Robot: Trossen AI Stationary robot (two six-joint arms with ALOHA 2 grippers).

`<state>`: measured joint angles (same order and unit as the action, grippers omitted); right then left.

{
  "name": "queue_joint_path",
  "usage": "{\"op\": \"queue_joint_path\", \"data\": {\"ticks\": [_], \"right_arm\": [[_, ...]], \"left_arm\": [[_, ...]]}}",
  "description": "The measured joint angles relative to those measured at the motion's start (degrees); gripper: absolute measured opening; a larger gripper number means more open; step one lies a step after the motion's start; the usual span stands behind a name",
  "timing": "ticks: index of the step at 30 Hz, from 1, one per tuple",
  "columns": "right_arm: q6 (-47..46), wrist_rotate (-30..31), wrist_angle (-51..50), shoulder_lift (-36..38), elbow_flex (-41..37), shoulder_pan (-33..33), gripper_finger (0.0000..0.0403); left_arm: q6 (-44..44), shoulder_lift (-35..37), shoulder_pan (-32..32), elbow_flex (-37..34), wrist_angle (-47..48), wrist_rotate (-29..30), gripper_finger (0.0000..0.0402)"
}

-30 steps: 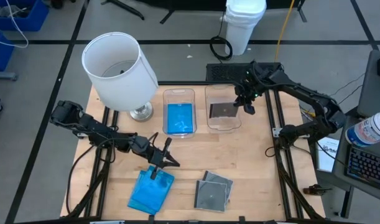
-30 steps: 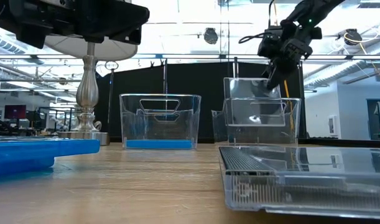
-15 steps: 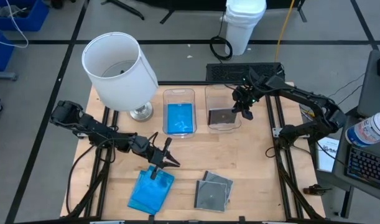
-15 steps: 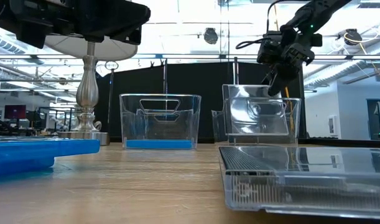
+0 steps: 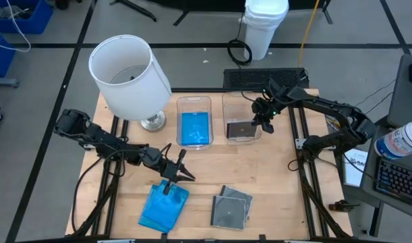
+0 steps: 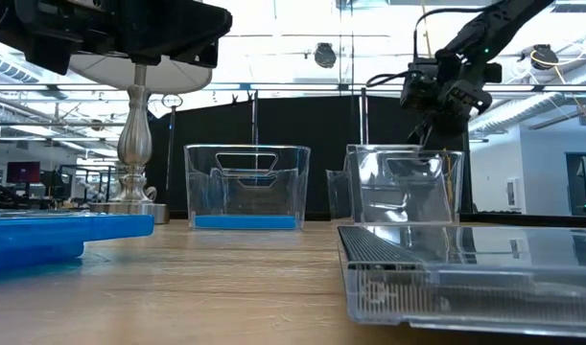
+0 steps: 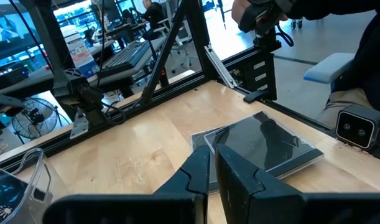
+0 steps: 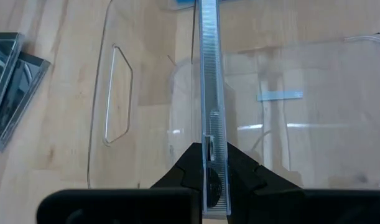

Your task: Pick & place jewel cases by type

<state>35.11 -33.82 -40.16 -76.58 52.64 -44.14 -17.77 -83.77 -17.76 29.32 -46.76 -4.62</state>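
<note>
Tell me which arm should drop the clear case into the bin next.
Right. The right gripper already holds a clear case edge-on over the right bin. The left gripper hangs shut over the blue cases.

Bright blue jewel cases point(image 5: 164, 206), clear dark-grey cases point(image 5: 230, 206), a white lampshade point(image 5: 129, 76), light wood table point(image 5: 273, 182).

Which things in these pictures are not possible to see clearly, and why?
- Grey cases: count unclear, stacked; low view cuts them off at the edge.
- Blue case: the left gripper covers its top corner.
</note>
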Motion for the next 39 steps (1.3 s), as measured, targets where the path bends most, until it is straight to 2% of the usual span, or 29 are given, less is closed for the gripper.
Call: {"op": "queue_joint_path", "data": {"ticks": [12,18,24,30,36,39], "right_arm": [[-1.46,1.87,0.02,-1.09,-1.03,-0.04,0.0021],[-1.47,2.61,0.57,-1.13,-1.13,-0.02,0.0037],[-2.75,8.54,2.22,-1.18,-1.18,0.05,0.0052],[-1.65,10.24,2.90,-1.20,-1.22,0.05,0.0068],[-1.68,15.71,4.65,-1.22,-1.23,0.04,0.0091],[-1.43,16.39,5.88,-1.27,-1.26,0.04,0.0106]], "left_arm": [[-0.16,0.00,0.04,0.00,0.00,0.04,0.0035],[-0.21,0.00,0.04,0.00,0.00,0.04,0.0035],[-0.14,0.00,0.04,0.01,-0.01,0.07,0.0035],[-0.12,0.00,0.04,0.00,-0.02,0.05,0.0035],[0.22,0.00,0.04,0.00,-0.02,0.04,0.0035],[0.47,0.00,0.04,0.00,-0.02,0.04,0.0035]]}}
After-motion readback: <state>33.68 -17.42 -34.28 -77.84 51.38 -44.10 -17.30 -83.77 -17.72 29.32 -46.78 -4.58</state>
